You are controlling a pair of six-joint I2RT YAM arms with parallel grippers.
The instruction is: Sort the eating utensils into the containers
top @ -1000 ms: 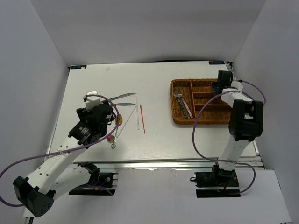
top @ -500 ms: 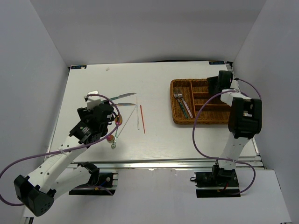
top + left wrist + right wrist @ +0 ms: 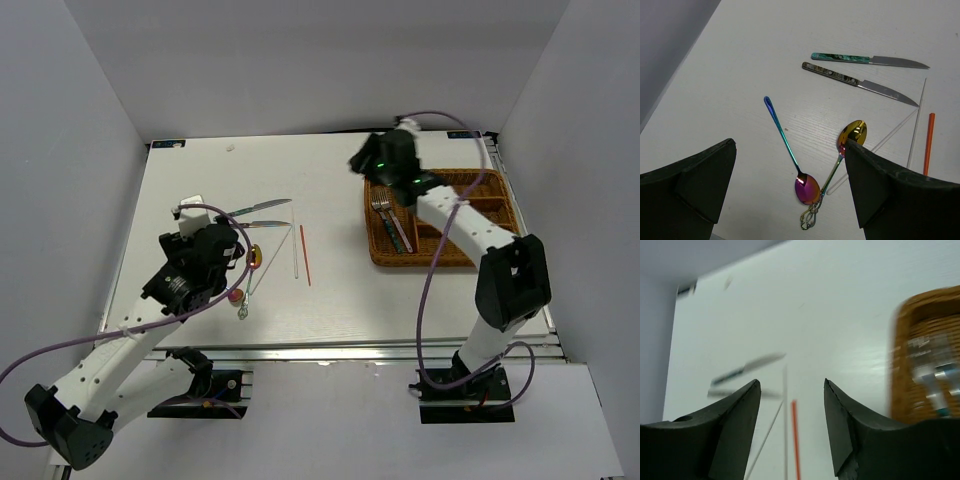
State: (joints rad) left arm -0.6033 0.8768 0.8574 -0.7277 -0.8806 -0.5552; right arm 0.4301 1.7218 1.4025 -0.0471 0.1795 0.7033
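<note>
Spoons [image 3: 807,189] lie touching on the white surface [image 3: 765,45], well apart from the wicker tray [image 3: 400,262], thin, stiff, probably slick, so a mid-handle pinch suits the left gripper [image 3: 790,170], jaws apart and empty like the right gripper's [image 3: 792,415].

We see a robotics lab booth: bare pale walls [image 3: 300,70] box in a white surface [image 3: 200,180], purple cables [image 3: 419,330] looping nearby
</note>
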